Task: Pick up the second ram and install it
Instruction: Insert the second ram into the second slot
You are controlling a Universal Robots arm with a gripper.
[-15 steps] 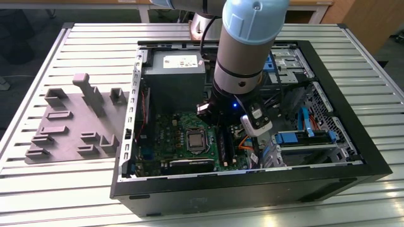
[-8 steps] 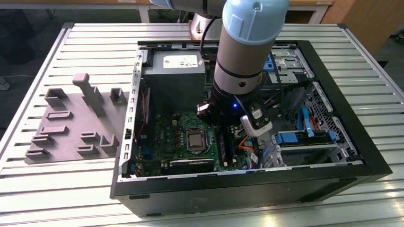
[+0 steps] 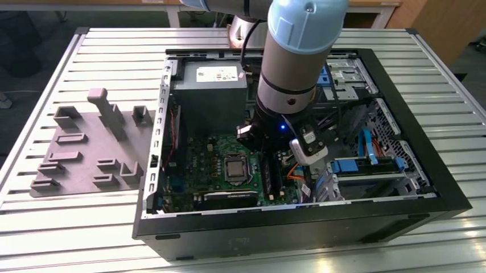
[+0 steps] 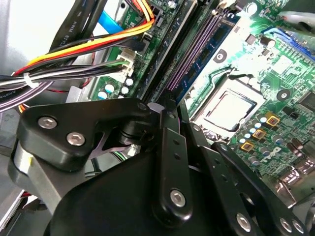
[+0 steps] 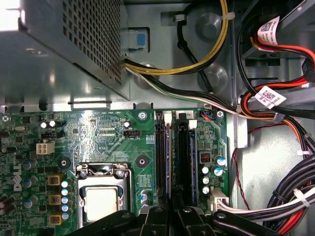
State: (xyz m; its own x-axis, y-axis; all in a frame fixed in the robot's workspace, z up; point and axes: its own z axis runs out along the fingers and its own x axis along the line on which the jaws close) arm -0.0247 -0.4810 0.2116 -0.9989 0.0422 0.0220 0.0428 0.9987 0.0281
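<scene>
The black metal pincer (image 5: 173, 216) is pressed together on the second ram (image 5: 189, 162), a long narrow green board stick standing on edge in a black motherboard slot (image 5: 160, 152). If it sits tilted or beside the slot, I think pushing could bend it or leave one end unlatched.

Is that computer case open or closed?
Open. In the exterior view the case lies on its side with no side panel, so the motherboard, cables and the arm reaching inside are in plain sight.
</scene>
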